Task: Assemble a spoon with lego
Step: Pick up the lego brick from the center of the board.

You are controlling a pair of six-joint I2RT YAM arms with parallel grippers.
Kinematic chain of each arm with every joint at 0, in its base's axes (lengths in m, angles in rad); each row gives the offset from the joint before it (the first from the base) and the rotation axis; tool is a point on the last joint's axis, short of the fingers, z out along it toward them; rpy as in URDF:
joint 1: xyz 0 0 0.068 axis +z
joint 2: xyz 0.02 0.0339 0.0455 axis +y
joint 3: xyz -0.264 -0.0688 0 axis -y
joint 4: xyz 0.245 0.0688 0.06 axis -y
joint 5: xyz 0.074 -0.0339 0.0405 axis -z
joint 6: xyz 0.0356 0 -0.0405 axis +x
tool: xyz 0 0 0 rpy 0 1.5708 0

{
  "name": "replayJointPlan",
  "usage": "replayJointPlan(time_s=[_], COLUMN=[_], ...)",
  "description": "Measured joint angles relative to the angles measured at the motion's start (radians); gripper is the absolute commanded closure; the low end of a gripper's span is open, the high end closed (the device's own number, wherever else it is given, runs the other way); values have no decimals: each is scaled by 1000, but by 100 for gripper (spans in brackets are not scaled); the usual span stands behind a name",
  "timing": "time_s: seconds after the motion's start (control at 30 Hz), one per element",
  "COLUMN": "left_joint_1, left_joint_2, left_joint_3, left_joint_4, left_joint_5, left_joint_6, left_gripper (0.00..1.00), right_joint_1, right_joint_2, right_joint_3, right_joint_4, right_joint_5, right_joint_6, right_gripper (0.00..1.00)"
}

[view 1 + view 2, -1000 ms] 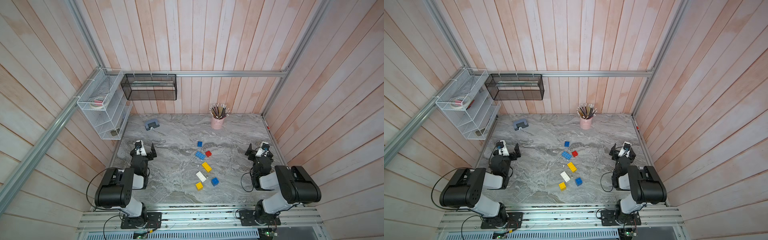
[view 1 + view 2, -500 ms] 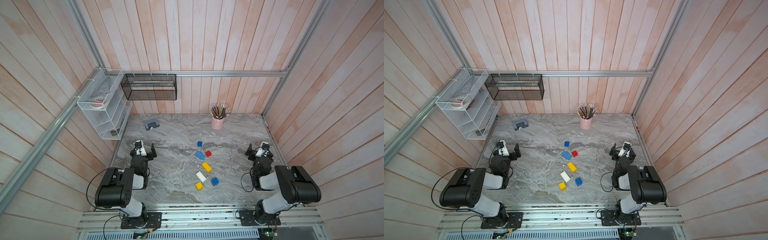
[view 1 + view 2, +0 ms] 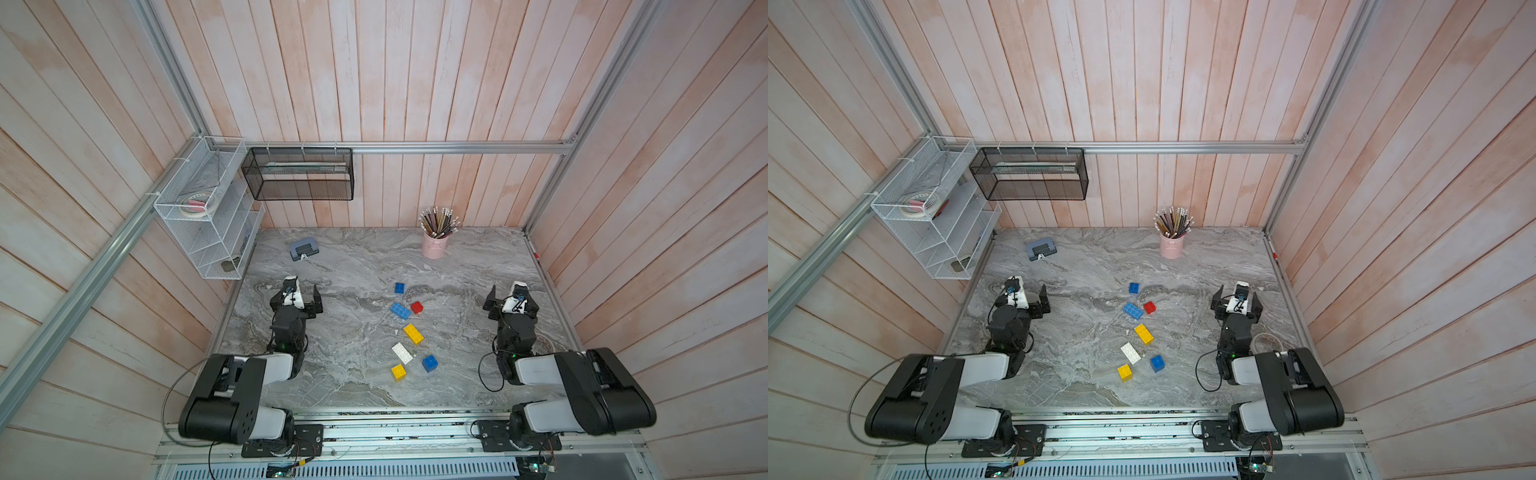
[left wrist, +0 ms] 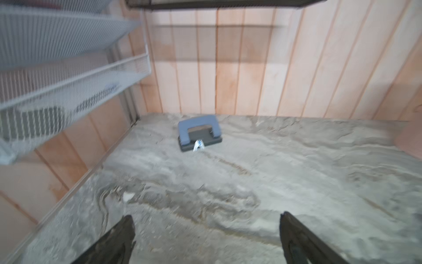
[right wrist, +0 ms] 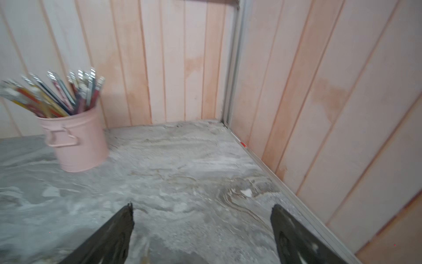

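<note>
Marble table (image 3: 353, 270) bears loose bricks (image 3: 413, 333); left gripper (image 3: 297, 293) at their nine o'clock, right gripper (image 3: 513, 298) at three; jaws wide, empty.

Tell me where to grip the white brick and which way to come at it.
Grip the white brick across its two long sides at mid-length, coming straight down from above. It lies flat, studs up, oblong and set diagonally, so the jaws would likely need turning to match.
</note>
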Motion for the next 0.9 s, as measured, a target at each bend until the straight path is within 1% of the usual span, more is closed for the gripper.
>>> replayJointPlan(time_s=[0.03,0.1,0.17,0.23,0.33,0.5,0.6,0.67,0.77,0.9], left_joint_1=[-42,-92,-121,-153,-212,-352,-409,-430,-452,-489], left_joint_2=[-71,-202,-312,-390,-406,-373,-373,-375,-385,-418], left_joint_3=[54,144,192,207,205,129,91,74,63,41], left_joint_4=[-97,-244,-353,-463,-640,-863,-925,-946,-956,-944], left_joint_5=[-13,-3,33,86,154,205,209,211,211,207], left_joint_6=[-28,-111,-208,-307,-419,-525,-556,-571,-585,-594], left_gripper=[0,0,0,0,0,0,0,0,0,0], right_joint_1=[55,131,202,298,424,579,670,700,715,716], right_joint_2=[-68,-168,-234,-271,-260,-170,-162,-166,-172,-177], right_joint_3=[52,172,280,372,443,439,401,378,347,309], right_joint_4=[-100,-294,-468,-655,-889,-1219,-1333,-1373,-1412,-1426], right_joint_5=[-1,-26,-57,-93,-141,-196,-221,-233,-238,-250], right_joint_6=[4,47,103,164,245,363,429,465,510,541], right_gripper=[6,6,6,6,7,8,13,15,17,23])
